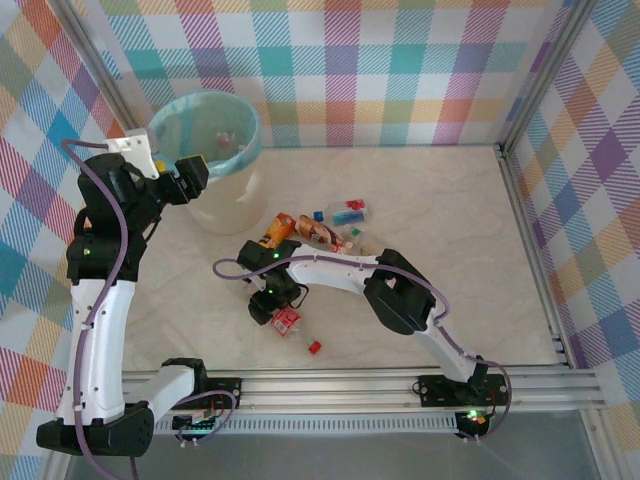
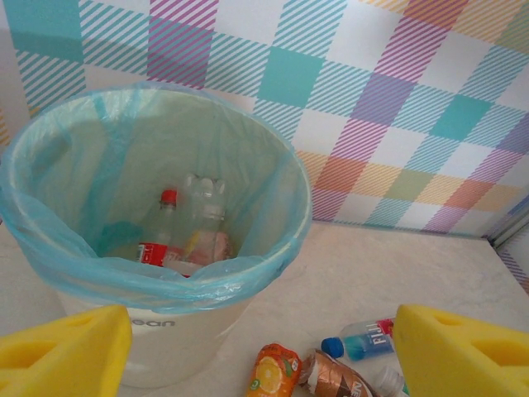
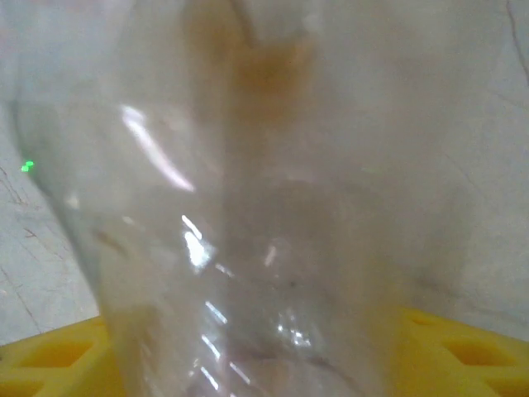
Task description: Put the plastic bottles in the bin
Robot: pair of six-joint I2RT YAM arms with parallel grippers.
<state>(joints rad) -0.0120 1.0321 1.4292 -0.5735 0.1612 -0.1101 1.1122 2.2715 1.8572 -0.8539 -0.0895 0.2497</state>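
Note:
The bin point(image 1: 172, 113), cream-white with a blue-green liner, stands at the far left; in the left wrist view its rim point(image 2: 277, 244) is close, and plastic bottles point(image 2: 163, 238) lie inside. My left gripper point(image 1: 190, 176) hangs open beside the rim, with nothing between its yellow fingers point(image 2: 62, 351). My right gripper point(image 1: 272, 303) is down on the table, closing on a clear crushed bottle point(image 1: 285, 319) with a red label. That bottle point(image 3: 248, 207) spans the gap between the yellow fingers point(image 3: 467, 356). Several more bottles point(image 1: 320, 230) lie in a loose heap mid-table.
An orange-labelled bottle point(image 2: 274, 370), a brown-labelled one point(image 2: 335, 379) and a blue-capped one point(image 2: 364, 337) lie right of the bin. A red cap point(image 1: 314, 347) sits on the red-labelled bottle. Plaid walls close in the back and both sides.

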